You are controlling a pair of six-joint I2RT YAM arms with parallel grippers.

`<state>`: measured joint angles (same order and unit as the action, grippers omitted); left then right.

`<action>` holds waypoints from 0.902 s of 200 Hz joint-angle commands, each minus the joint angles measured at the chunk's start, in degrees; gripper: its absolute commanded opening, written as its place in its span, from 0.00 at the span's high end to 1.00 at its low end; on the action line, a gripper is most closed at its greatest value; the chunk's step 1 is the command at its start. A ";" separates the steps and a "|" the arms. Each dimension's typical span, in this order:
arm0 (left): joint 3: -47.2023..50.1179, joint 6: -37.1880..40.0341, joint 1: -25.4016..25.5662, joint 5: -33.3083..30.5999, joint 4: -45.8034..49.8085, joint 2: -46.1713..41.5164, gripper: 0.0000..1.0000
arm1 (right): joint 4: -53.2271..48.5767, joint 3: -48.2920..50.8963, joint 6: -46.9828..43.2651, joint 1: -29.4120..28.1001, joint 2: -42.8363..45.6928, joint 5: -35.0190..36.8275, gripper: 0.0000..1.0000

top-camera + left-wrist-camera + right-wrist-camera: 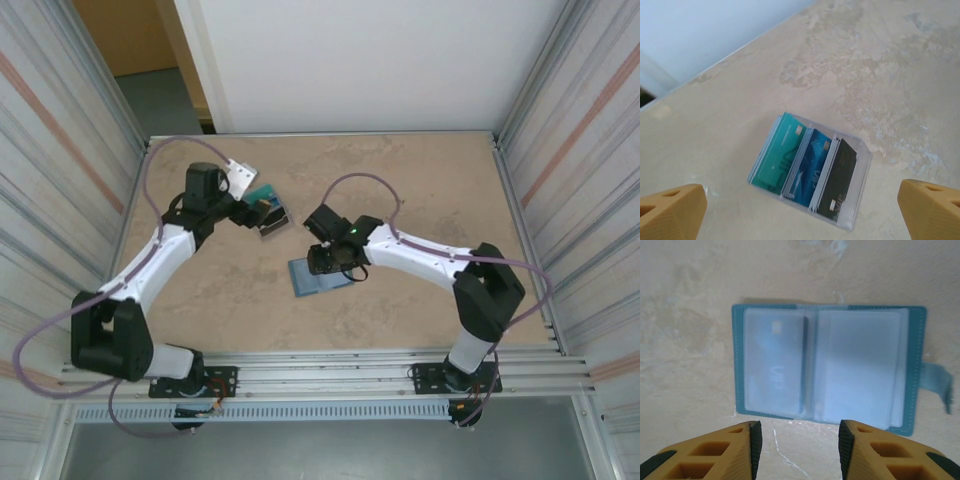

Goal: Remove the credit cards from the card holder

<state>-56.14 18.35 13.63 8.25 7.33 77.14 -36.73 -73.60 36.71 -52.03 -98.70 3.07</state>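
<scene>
Jaws on the left gripper (pixel 802 212) I see spread wide, empty, above the credit cards (pixel 805 167), teal, blue and black stacks lying in what looks like a clear tray (pixel 864 165) on the table (pixel 865 75). Right gripper (pixel 800 440) jaws stand partly apart, gripping nothing, just short of the card holder (pixel 738 365), which lies open flat with one card (pixel 774 365) under its left sleeve.

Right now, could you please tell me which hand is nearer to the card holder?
Right. The right hand hovers directly above the open card holder; the left hand is farther off, open above the credit cards.
</scene>
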 commanded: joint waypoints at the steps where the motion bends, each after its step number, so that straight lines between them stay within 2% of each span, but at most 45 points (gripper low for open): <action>1: 5.83 -13.13 1.12 -8.12 -4.69 -5.38 0.01 | -4.66 -3.53 -2.58 -2.46 -4.29 3.49 0.54; 33: 10.98 -18.99 5.46 -19.15 -0.27 -10.92 0.01 | -5.28 -6.10 -4.00 -4.05 -8.04 2.71 0.53; 46: 13.20 -23.01 6.22 -21.63 1.38 -12.78 0.01 | -5.06 -6.51 -4.43 -4.09 -8.89 2.16 0.53; 72: 19.13 -31.87 7.76 -20.04 1.68 -16.66 0.01 | -5.38 -7.69 -5.25 -4.37 -10.93 2.37 0.53; 93: 22.97 -36.90 11.70 -25.46 3.52 -19.42 0.01 | -7.55 -9.92 -6.00 -4.88 -12.98 4.02 0.53; 124: 26.28 -43.74 15.88 -28.83 5.37 -21.50 0.01 | -8.52 -12.63 -6.95 -5.47 -15.88 3.64 0.53; 149: 27.04 -47.18 17.57 -31.97 6.07 -21.63 0.01 | -8.87 -14.03 -7.50 -5.50 -17.66 3.01 0.51; 180: 27.15 -47.72 17.60 -31.93 5.32 -20.88 0.01 | -8.90 -15.22 -7.59 -5.45 -19.47 3.07 0.45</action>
<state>-29.41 -26.02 30.89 -20.67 12.36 56.55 -43.66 -86.78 30.33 -57.14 -116.38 5.82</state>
